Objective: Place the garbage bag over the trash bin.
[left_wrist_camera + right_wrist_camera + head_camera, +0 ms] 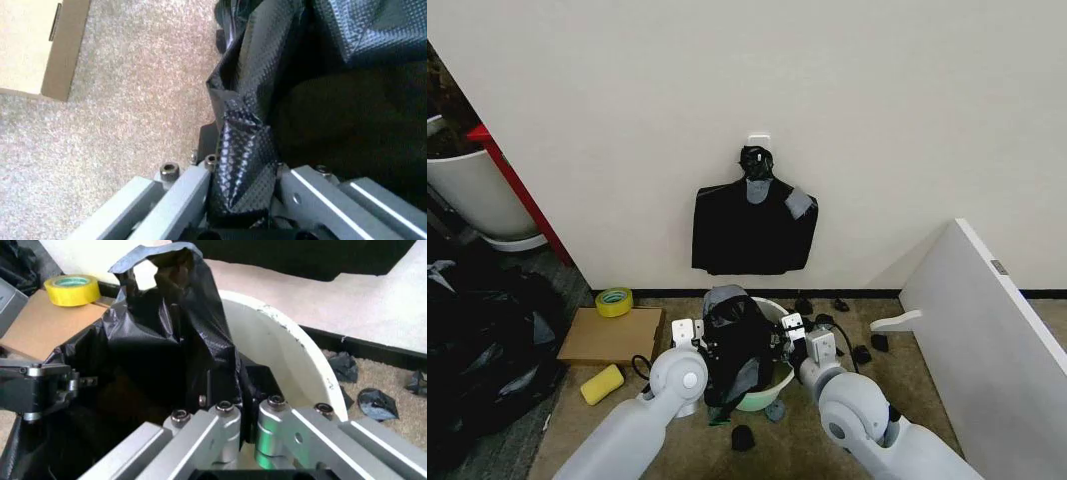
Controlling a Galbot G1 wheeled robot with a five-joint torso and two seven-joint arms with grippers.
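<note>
While both pincers (695, 345) (799, 338) pinch the garbage bag's (737, 335) edges, it drapes the trash bin (772, 385).

trash bin (771, 392): mostly hidden in the head view behind the garbage bag (737, 345) and both arms; only part of the rim and lower wall shows.
bin interior: pale in the right wrist view, partly covered by bag folds; contents cannot be told.
left gripper (241, 172): fingers cut off by the left wrist picture's lower edge (a fold of bag is pinched between them).
right gripper (245, 412): fingertips buried in black plastic at the bin rim; whether they clamp the bag cannot be told.
black scraps (742, 437): too small to identify on the carpet.
white tub (472, 195): cut off by the head picture's left edge.
</note>
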